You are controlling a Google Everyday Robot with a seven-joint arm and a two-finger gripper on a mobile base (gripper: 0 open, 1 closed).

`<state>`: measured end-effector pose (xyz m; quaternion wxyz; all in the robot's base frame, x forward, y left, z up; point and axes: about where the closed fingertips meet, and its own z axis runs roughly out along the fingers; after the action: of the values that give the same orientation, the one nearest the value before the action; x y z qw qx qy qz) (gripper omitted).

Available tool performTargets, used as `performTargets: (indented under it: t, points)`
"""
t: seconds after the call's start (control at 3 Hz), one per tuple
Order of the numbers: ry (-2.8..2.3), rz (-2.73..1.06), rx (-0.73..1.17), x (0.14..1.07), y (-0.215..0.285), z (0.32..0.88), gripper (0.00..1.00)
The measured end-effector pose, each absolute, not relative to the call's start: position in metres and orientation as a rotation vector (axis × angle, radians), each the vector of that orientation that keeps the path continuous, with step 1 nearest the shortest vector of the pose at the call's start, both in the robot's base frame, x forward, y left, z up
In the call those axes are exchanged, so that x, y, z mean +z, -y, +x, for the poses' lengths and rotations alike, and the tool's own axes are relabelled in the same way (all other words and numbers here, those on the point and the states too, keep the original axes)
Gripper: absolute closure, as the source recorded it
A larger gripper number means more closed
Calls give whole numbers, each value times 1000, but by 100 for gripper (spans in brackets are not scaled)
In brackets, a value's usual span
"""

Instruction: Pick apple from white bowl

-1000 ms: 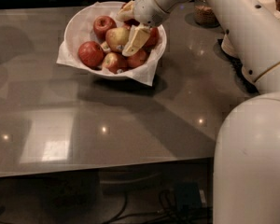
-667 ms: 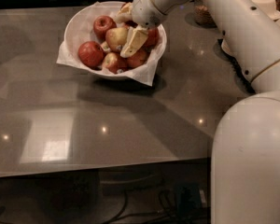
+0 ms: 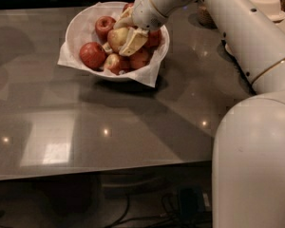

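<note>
The white bowl [image 3: 80, 25], lined with a white napkin, stands at the back of the grey table and holds several red apples. The pale yellow-green apple [image 3: 116, 35] lies in the middle of the pile. My gripper [image 3: 123, 33] reaches down into the bowl from the upper right. Its cream fingers [image 3: 134, 41] sit on either side of the pale apple and are closing on it. The apple still rests among the red ones.
Red apples [image 3: 91, 54] fill the bowl around the pale one. My white arm [image 3: 237, 27] crosses the right side of the table, and my body [image 3: 256, 165] fills the lower right corner. A brown object [image 3: 204, 15] stands behind the arm.
</note>
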<state>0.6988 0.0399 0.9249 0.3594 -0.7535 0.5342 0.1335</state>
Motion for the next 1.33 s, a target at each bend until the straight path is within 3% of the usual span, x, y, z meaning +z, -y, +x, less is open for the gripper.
performTargets:
  t: [0.67,1.33]
  points:
    - [-1374,-1959,352,925,-41,697,97]
    - [-1344,-1973,307,954,-33,690,100]
